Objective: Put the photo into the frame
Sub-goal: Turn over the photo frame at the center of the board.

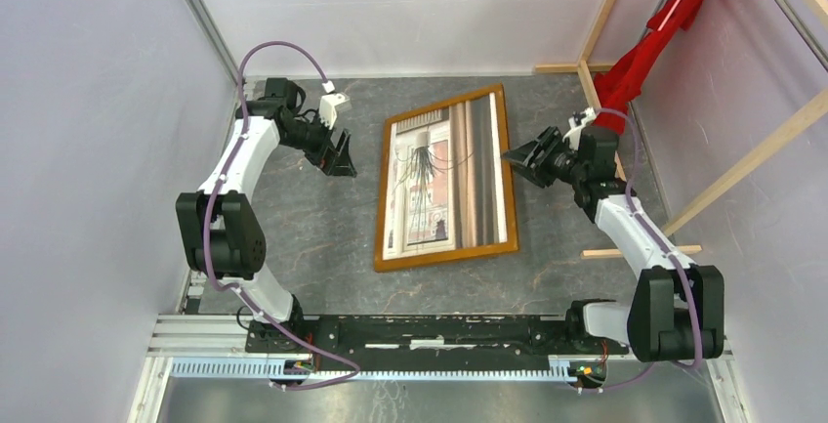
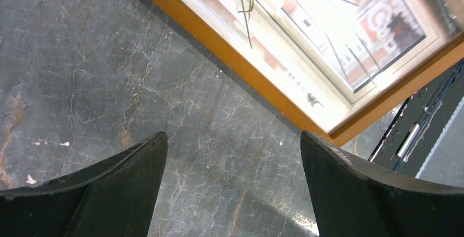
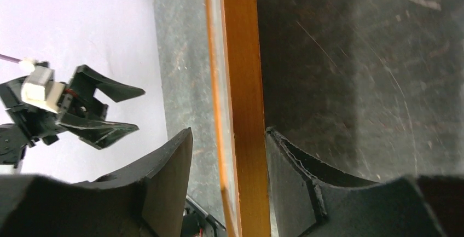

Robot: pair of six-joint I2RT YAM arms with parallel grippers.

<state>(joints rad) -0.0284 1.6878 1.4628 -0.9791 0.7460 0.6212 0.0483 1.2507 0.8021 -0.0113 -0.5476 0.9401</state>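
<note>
The frame (image 1: 444, 255), thin orange-brown wood, is tilted over the middle of the dark marbled table (image 1: 322, 237). The photo (image 1: 439, 184), with a spiky plant, window and curtains, lies inside it. My right gripper (image 1: 516, 164) is open at the frame's right rail. In the right wrist view it (image 3: 228, 130) straddles that rail (image 3: 243, 56): one finger touches the outer side, the other stands apart over the inside. My left gripper (image 1: 340, 157) is open and empty above bare table left of the frame. Its wrist view (image 2: 232, 136) shows the frame's rail (image 2: 246, 71) and the photo (image 2: 328, 29) ahead.
Pale wooden beams (image 1: 752, 164) with a red cloth (image 1: 654, 47) stand at the back right, close behind my right arm. Lilac walls close in the left and far sides. A black and aluminium mounting rail (image 1: 391, 330) runs along the near edge.
</note>
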